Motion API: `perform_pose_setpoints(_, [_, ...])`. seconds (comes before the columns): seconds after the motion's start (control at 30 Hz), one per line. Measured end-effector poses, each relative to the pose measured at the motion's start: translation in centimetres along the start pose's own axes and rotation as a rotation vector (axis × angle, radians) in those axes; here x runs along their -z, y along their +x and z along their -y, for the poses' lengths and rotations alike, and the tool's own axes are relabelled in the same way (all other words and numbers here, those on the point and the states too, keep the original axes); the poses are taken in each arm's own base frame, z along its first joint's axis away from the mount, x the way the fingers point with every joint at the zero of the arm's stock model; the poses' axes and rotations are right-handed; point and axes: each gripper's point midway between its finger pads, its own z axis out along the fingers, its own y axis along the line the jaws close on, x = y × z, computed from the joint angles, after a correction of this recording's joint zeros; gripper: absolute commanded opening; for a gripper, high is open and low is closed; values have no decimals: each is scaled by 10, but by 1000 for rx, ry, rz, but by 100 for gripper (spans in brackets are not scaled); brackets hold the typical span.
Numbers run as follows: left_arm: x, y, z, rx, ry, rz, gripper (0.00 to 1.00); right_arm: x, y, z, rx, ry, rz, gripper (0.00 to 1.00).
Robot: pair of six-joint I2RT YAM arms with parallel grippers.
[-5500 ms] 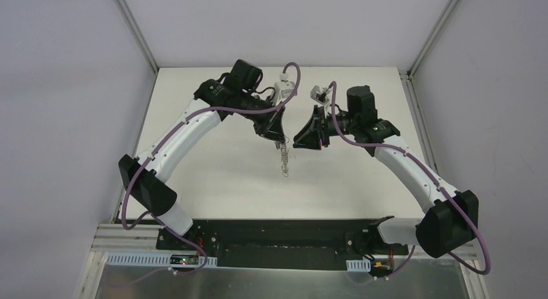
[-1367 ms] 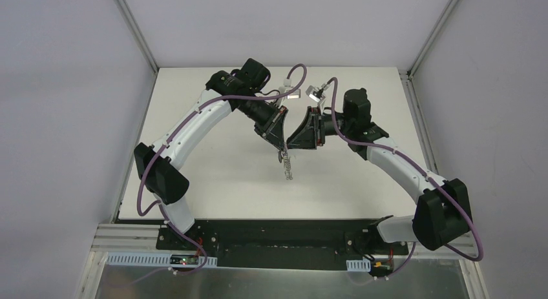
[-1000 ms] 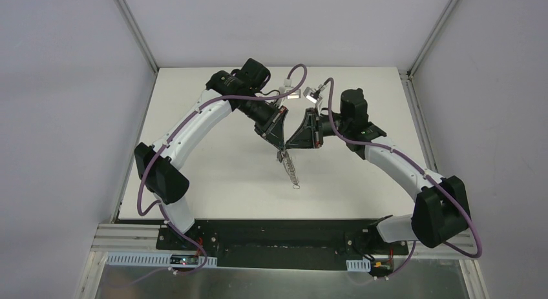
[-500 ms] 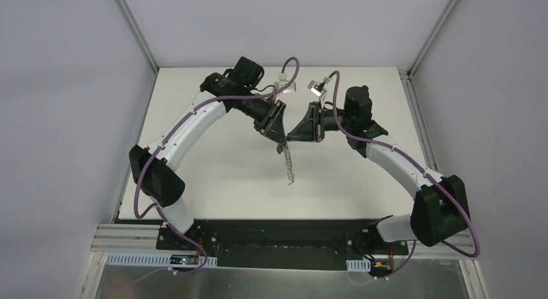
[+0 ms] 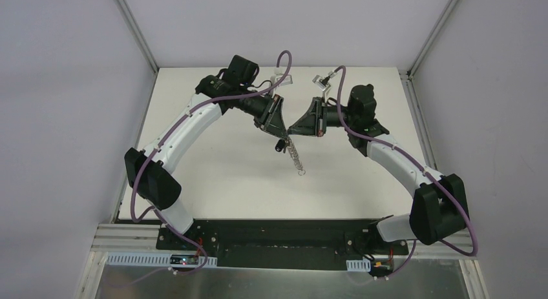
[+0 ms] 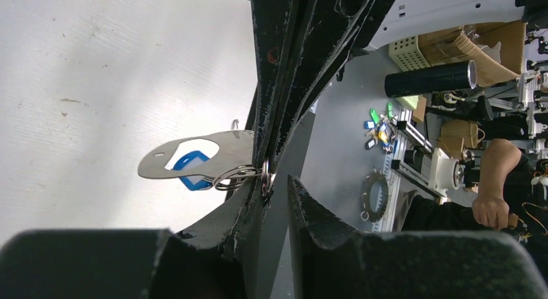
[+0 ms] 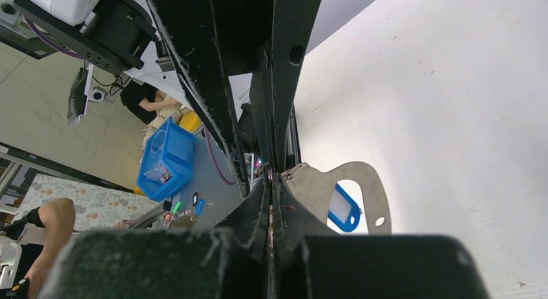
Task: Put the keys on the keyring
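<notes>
White table [image 5: 213,176] within grey walls, both arms raised over its far half. Since half a second ago the left gripper [image 5: 282,136] has parted its jaws and edged back; whether it holds anything cannot be told. The right gripper [image 5: 291,132], pinched tight, now carries the pale silvery oval keyring [image 6: 229,145], its dangling metal clips [image 5: 296,158] swung rightward: probably a hand-over. Blue oval key tag [image 6: 186,163] and black-headed key [image 5: 279,146] hang just beside; the crowded grippers hide where the small split rings [image 6: 234,176] attach
</notes>
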Motion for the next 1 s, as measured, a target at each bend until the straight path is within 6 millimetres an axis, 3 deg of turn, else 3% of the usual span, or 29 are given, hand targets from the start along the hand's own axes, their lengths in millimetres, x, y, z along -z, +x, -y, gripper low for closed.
perform_pose_setpoints(0.23, [1, -2, -3, 13, -6, 9, 1, 0, -1, -1, 12, -7, 7, 0])
perform_pose_setpoints(0.4, [2, -2, -4, 18, -7, 9, 0, 0, 0, 0, 22, -10, 8, 0])
perform_pose_setpoints(0.7, [6, 7, -11, -18, -55, -72, 0, 5, 11, 6, 54, 3, -24, 28])
perform_pose_setpoints(1.0, [1, 28, -9, -73, -102, -231, 0, 9, 16, -2, 107, -1, -63, 42])
